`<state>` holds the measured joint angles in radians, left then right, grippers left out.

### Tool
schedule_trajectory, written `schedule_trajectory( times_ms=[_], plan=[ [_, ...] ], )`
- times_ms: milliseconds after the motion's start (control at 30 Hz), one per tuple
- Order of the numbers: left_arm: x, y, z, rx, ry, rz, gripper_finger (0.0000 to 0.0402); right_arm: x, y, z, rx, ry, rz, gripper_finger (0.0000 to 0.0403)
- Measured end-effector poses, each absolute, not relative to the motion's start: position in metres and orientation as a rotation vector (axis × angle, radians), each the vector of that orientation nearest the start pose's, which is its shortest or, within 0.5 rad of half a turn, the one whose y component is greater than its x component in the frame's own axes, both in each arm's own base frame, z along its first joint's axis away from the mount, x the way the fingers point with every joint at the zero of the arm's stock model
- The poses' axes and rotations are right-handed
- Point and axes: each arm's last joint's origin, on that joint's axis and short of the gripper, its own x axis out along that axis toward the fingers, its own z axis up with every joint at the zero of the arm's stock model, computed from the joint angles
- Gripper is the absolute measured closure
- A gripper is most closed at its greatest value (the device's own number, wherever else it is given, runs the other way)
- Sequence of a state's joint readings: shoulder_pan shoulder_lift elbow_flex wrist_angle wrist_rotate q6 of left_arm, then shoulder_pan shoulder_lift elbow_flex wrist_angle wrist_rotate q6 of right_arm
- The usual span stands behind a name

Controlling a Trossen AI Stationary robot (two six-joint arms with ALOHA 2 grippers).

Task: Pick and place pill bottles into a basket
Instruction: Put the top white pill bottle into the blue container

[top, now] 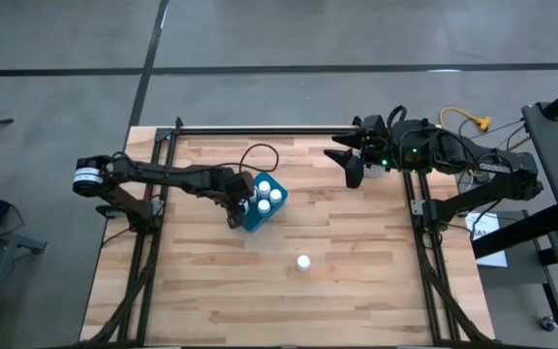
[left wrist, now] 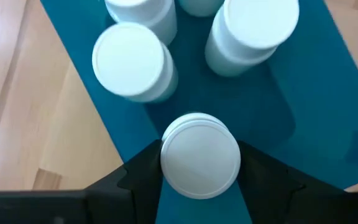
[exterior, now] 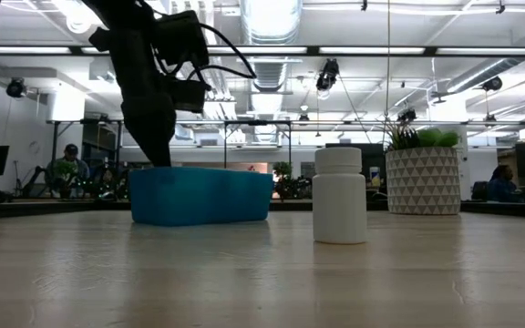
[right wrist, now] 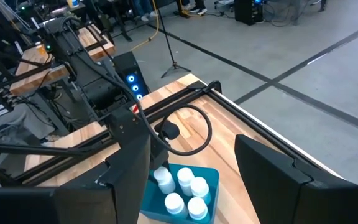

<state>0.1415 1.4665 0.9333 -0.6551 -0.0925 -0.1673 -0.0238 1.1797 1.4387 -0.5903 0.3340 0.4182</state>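
Note:
The teal basket (top: pixel 251 218) stands on the table left of the middle; it also shows in the low view (exterior: pixel 199 195). Several white pill bottles (left wrist: pixel 132 61) stand upright in it. My left gripper (top: pixel 236 207) reaches down into the basket's left end, shut on one more pill bottle (left wrist: pixel 200 154). One pill bottle (top: pixel 303 262) stands upright on its base on the table, nearer the front; it also shows in the low view (exterior: pixel 339 196). My right gripper (top: pixel 354 173) is open and empty, above the table's far right. My left gripper pinches the pill bottle between its two fingers (left wrist: pixel 138 171), on two opposite sides just below the cap (left wrist: pixel 200 121). The fingers come from above, pointing down. The bottle stands upright inside the basket; whether its base is on the basket's floor, I cannot tell.
A white patterned pot with a green plant (exterior: pixel 423 179) shows in the low view's background, beyond the table. Black rails (top: pixel 260 129) run along the table's far edge and sides. Bare wood lies around the lone bottle toward the near edge.

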Motion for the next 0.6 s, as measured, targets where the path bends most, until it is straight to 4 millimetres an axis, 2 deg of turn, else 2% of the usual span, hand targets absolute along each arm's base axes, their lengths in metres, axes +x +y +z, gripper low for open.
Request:
schedule_trajectory(
  times_ms=[233, 500, 600],
  plan=[
    [0.2645, 0.0454, 0.2026, -0.180, 1.190, 0.297, 0.0222, 0.2306, -0.0150, 0.4373, 0.360, 0.249, -0.417, 0.0177],
    [0.2635, 0.0488, 0.2032, -0.196, 1.196, 0.304, 0.0147, 0.2305, -0.0150, 0.4375, 0.360, 0.248, -0.417, 0.0177],
    [0.2630, 0.0486, 0.2049, -0.198, 1.208, 0.302, 0.0130, 0.2305, -0.0151, 0.4375, 0.361, 0.248, -0.417, 0.0177]
  ],
)
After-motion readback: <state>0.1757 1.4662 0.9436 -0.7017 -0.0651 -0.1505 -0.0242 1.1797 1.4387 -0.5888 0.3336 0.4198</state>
